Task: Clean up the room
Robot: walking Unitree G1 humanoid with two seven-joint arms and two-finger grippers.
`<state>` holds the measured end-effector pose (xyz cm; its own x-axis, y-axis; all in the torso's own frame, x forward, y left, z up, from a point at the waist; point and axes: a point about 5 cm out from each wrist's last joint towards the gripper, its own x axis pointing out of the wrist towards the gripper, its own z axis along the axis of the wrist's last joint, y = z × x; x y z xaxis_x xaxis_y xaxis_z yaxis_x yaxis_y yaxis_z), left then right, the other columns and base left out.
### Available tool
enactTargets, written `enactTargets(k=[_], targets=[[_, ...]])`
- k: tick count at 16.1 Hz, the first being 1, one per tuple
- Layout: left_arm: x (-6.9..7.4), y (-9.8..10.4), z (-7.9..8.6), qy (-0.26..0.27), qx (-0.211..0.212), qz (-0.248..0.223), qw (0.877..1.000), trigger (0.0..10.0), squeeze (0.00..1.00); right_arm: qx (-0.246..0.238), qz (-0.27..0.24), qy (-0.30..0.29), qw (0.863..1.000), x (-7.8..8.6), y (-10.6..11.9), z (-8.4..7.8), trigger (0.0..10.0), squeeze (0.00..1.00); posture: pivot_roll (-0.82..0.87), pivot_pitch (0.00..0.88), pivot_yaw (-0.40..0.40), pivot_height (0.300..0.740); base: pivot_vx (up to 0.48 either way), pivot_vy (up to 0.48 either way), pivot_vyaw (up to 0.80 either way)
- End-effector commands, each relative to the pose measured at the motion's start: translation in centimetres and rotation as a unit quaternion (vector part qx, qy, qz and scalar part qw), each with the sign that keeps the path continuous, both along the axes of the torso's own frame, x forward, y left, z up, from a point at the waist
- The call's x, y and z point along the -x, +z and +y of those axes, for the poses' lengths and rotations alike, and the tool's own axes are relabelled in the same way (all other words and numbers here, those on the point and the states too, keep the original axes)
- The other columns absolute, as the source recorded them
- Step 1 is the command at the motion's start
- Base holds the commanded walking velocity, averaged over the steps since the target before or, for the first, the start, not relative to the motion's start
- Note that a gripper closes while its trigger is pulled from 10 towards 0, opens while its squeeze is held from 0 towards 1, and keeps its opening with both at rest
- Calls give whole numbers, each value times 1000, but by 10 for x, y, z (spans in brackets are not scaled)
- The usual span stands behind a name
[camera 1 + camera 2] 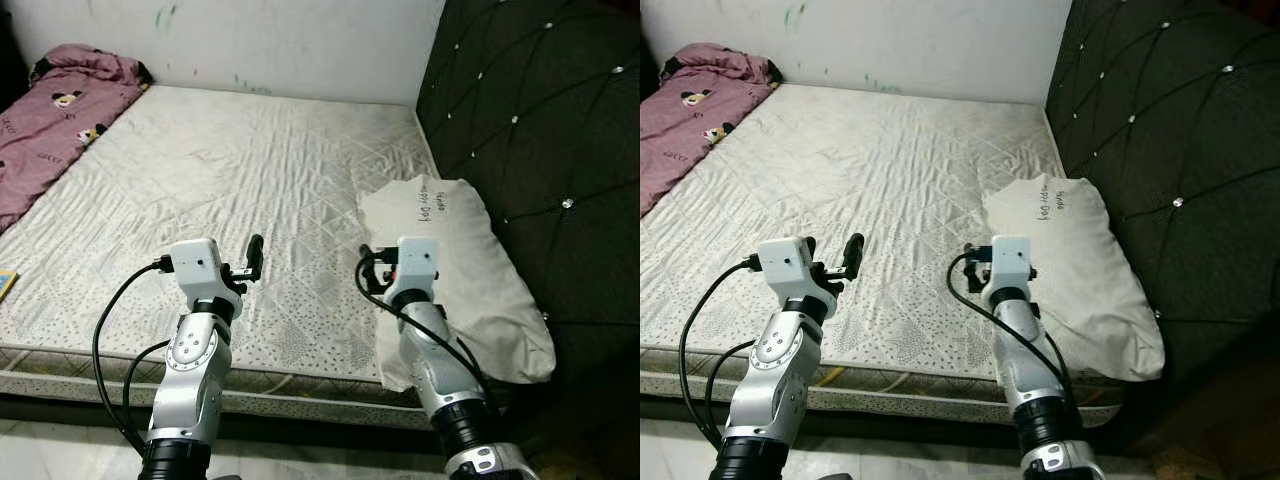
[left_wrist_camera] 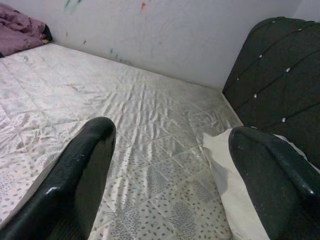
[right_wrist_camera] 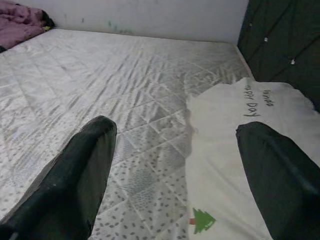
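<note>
A white pillow with dark handwriting lies on the right side of the bare mattress, against the headboard. At the far left a crumpled pink cartoon-print blanket rests on the bed. My left gripper hovers open over the mattress near its front edge, holding nothing. Just beside the pillow's left edge, my right gripper is also open and empty. A small green tree print marks the pillow's left edge.
A dark tufted headboard rises along the right side. The white wall closes off the far end of the bed. A yellow object peeks in at the mattress's left edge. Pale floor shows below the front edge.
</note>
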<state>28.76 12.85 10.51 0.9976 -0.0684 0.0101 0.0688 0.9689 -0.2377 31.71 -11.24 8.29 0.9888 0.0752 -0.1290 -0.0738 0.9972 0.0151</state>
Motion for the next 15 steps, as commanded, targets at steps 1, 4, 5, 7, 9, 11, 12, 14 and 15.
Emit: enactTargets(k=[1, 4, 5, 7, 9, 11, 12, 14, 15], targets=[[0, 0, -4, -2, 6, 3, 1000, 10000, 0, -2, 3, 1, 1000, -1, 0, 2, 10000, 0, 83, 0, -41, 740, 0, 480, 0], [0, 0, -4, -1, 8, 3, 1000, 10000, 0, 0, 7, 0, 1000, -1, -1, 2, 10000, 0, 81, 0, -43, 740, 0, 480, 0], [0, 0, -4, 0, 9, 3, 1000, 10000, 0, 1, 8, 0, 1000, -1, -1, 2, 10000, 0, 81, 0, -43, 740, 0, 480, -519], [-1, 0, -4, 1, 9, 3, 1000, 10000, 0, 2, 9, 1, 1000, -1, -1, 1, 10000, 0, 82, 0, -44, 740, 0, 480, -575], [0, 0, -4, 2, 10, 4, 1000, 10000, 0, 1, 9, 2, 1000, -1, -2, 1, 10000, 0, 83, 0, -46, 740, 0, 480, -228], [0, -1, -3, 4, 9, 4, 1000, 10000, 0, 0, 10, 2, 1000, -1, -2, 2, 10000, 0, 83, 0, -46, 740, 0, 480, 0], [0, 0, -2, 6, 7, 1, 1000, 10000, 0, 0, 9, 4, 1000, -1, -2, 2, 10000, 0, 83, 0, -46, 740, 0, 480, 0], [0, 0, 0, 10, 1, 0, 1000, 10000, 0, -1, 9, 5, 1000, 0, -2, 2, 10000, 0, 83, 0, -46, 740, 0, 122, 0], [0, 0, 1, 13, -1, 0, 1000, 10000, 0, -1, 10, 7, 1000, 0, -2, 2, 10000, 0, 84, 0, -45, 740, 0, 0, 0]])
